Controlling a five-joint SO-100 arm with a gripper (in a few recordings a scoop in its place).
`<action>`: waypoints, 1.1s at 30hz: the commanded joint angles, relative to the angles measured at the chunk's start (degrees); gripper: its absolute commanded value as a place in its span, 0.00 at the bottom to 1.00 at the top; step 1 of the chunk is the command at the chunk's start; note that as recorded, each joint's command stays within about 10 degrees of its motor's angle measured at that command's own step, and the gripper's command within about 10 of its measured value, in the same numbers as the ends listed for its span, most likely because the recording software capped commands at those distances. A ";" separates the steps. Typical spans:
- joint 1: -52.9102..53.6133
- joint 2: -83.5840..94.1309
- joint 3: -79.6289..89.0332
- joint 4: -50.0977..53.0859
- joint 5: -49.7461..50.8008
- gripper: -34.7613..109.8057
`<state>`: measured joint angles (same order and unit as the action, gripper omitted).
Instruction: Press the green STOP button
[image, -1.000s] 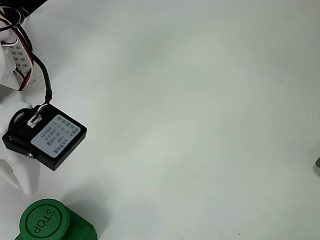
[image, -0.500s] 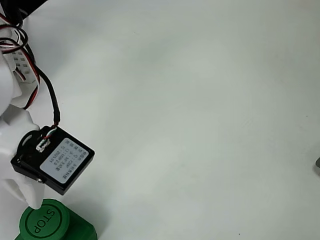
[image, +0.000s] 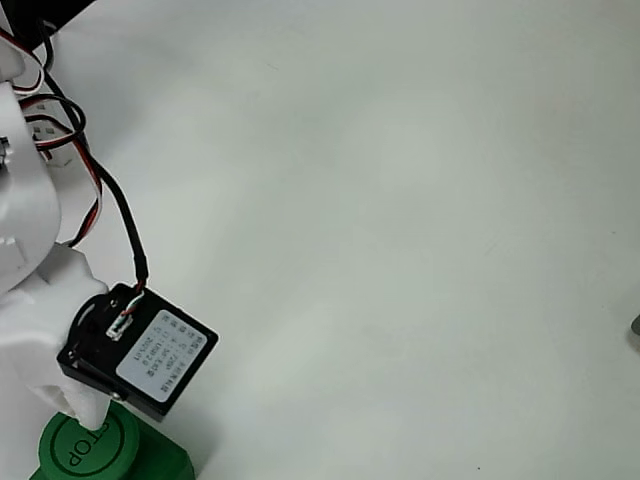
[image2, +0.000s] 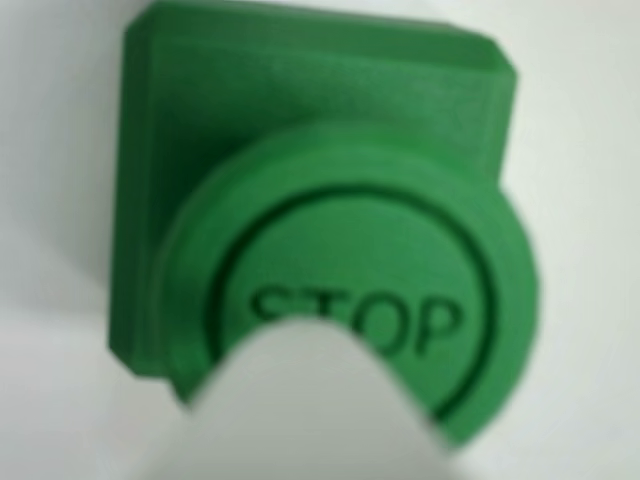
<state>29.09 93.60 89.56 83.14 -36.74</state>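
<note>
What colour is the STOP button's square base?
Green, like the button itself; the base shows best in the wrist view.

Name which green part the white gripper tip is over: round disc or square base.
The round dark-green STOP disc: the white gripper tip overlaps its lettered top, while the square green base lies beyond.

The green STOP button (image: 90, 452) sits on the white desk (image: 400, 200), directly beneath the tip of the white pincer (image: 85, 410), which overlaps the disc's upper edge in the fixed view. It is a round dark-green disc with a raised rim and "STOP" embossed on top, mounted on a square green box base. In the wrist view the green STOP button (image2: 370, 290) lies flat just under the pincer (image2: 310, 410), whose pale tip hides the lower part of the lettering.
</note>
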 joint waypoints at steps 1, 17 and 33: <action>1.41 1.93 -5.10 0.44 -1.05 0.24; 3.52 -1.32 -5.54 0.44 -2.90 0.24; 2.37 -5.27 -5.54 0.35 -3.16 0.24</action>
<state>31.55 87.98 87.54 83.14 -38.76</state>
